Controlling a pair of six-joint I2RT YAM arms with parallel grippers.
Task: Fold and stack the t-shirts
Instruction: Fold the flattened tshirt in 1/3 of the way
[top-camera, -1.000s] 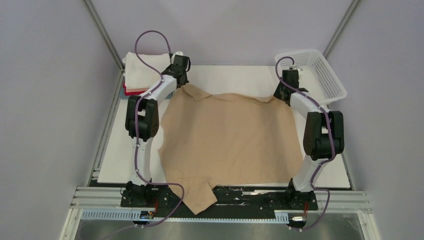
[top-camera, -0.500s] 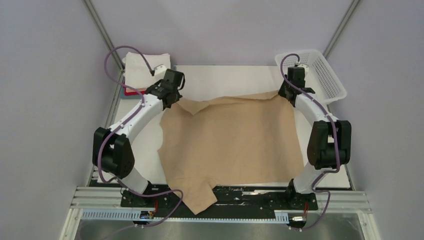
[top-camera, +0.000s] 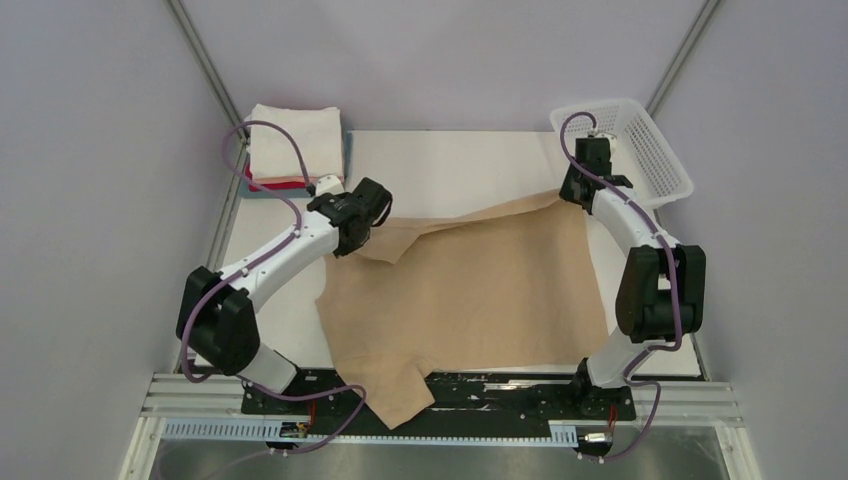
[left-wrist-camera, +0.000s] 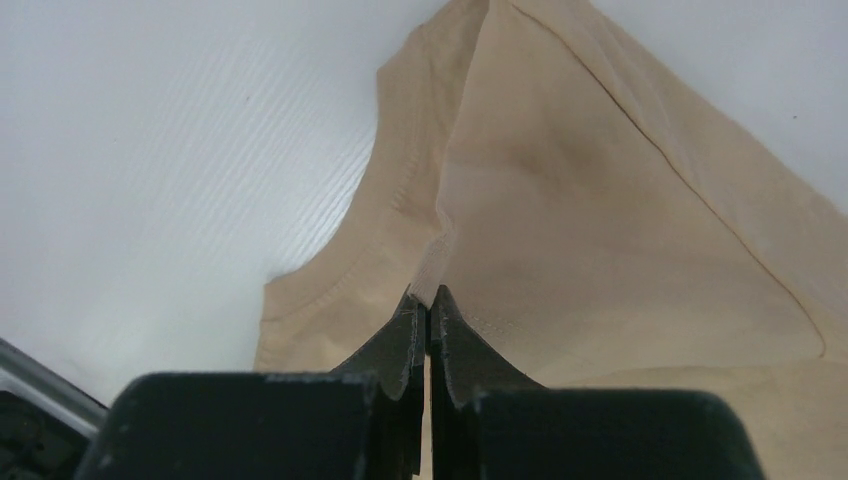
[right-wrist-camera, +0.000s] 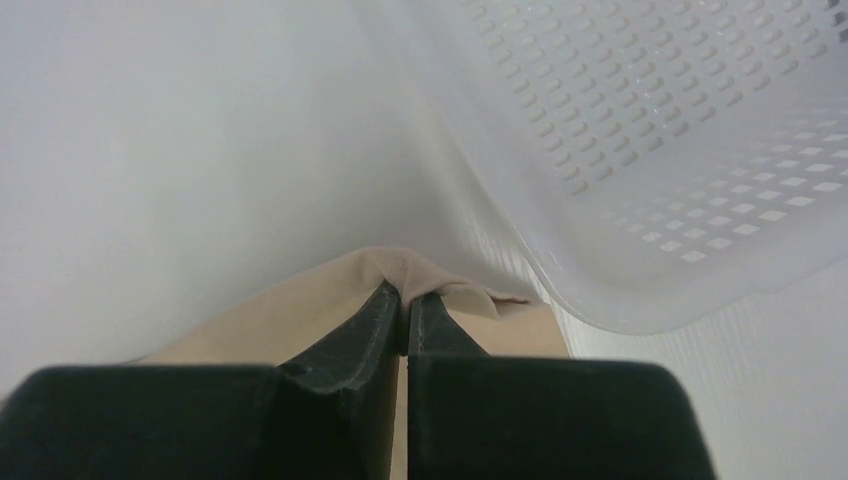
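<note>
A tan t-shirt (top-camera: 470, 285) lies spread on the white table, one sleeve hanging over the near edge. My left gripper (top-camera: 372, 225) is shut on the shirt's far-left hem and holds it folded in over the cloth; the pinched hem shows in the left wrist view (left-wrist-camera: 430, 292). My right gripper (top-camera: 572, 190) is shut on the far-right corner of the shirt (right-wrist-camera: 405, 290), beside the basket. A stack of folded shirts (top-camera: 296, 150), cream-white on top with red below, sits at the far left corner.
A white plastic mesh basket (top-camera: 640, 150) stands at the far right corner; its wall (right-wrist-camera: 640, 180) is close above my right gripper. Bare white table (top-camera: 450, 165) lies beyond the shirt. Metal rails (top-camera: 200, 395) run along the near edge.
My left gripper has pulled the shirt's far-left edge toward me, folding it over. My right gripper has stayed put on its corner.
</note>
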